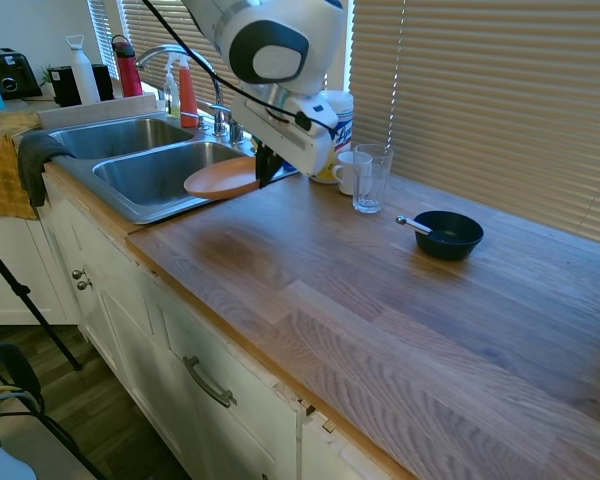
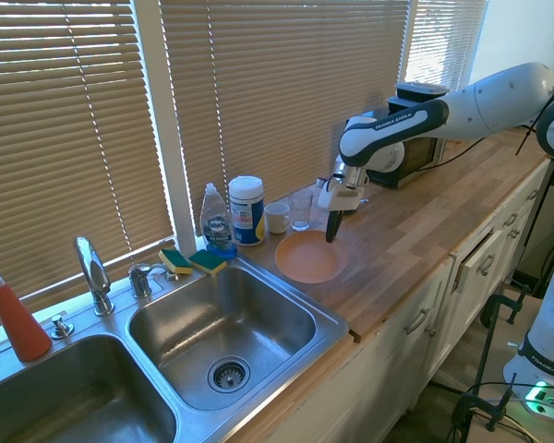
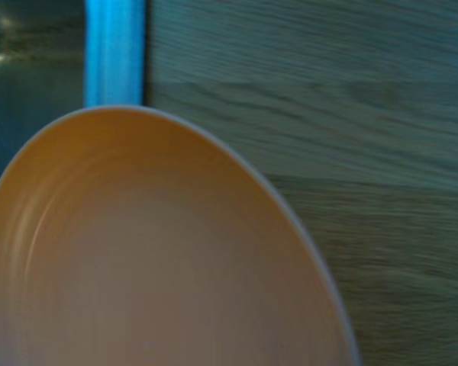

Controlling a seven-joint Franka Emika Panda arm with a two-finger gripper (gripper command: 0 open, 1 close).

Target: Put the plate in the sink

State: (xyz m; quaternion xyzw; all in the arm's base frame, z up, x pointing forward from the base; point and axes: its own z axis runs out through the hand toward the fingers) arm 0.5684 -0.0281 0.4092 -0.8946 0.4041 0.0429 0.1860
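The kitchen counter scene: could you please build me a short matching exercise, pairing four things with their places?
Things:
1. round salmon-orange plate
2. small dark blue bowl
3. clear drinking glass
4. green and yellow sponges

Places:
A. behind the steel sink, under the window
B. beside the white mug
C. in the claw, at the sink's edge
D. alone on the wood, spoon inside

Pairs: 1-C, 2-D, 3-B, 4-A

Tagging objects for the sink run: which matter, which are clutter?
Job: plate, held at its rim by the pincer; sink.

Clutter: dark bowl with spoon, glass, mug, dish soap bottle, sponges, white canister.
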